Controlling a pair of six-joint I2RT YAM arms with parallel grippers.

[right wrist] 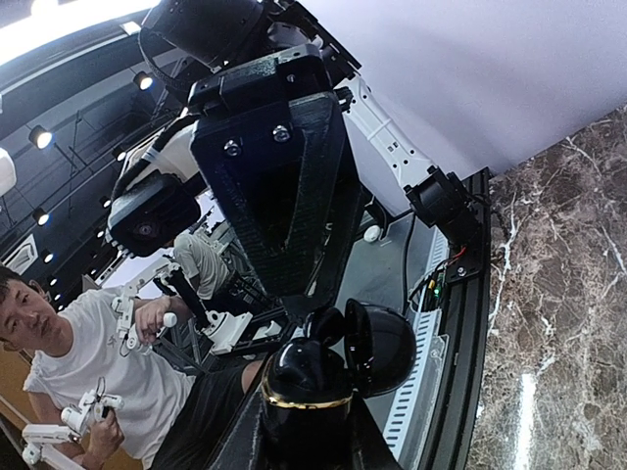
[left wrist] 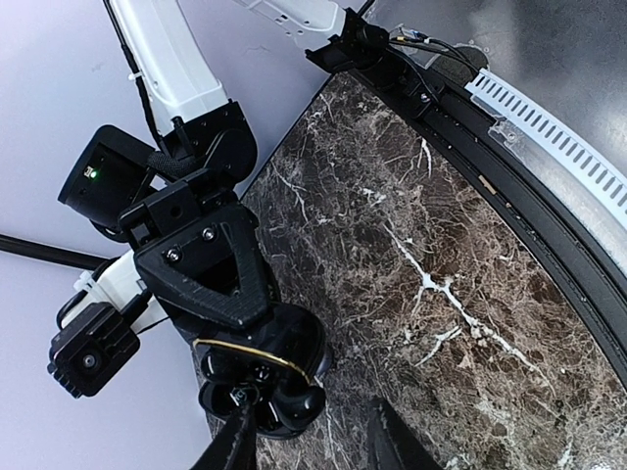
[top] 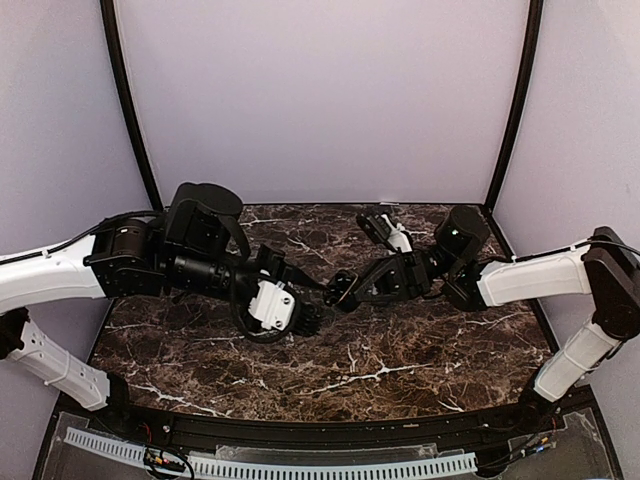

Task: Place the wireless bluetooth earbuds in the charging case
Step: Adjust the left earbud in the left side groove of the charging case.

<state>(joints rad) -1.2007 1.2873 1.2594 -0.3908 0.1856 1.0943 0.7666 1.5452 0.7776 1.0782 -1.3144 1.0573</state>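
My right gripper (top: 341,292) (right wrist: 304,426) is shut on the black charging case (right wrist: 302,384), which has a gold rim and stands above the table with its lid (right wrist: 380,345) open. In the left wrist view the case (left wrist: 263,364) shows its open face. A dark glossy earbud (left wrist: 239,393) with a small white mark lies in it, and other dark rounded shapes there are hard to tell from the case. My left gripper (top: 312,318) (left wrist: 313,421) is open, with one fingertip (left wrist: 238,436) at the case's opening. No pale purple earbuds are in view.
The dark marble table (top: 400,350) has a black raised front edge (top: 330,430) with a white slotted strip (top: 300,466) beyond it. Purple walls (top: 320,100) close off the back and sides. The two arms meet above the table's middle.
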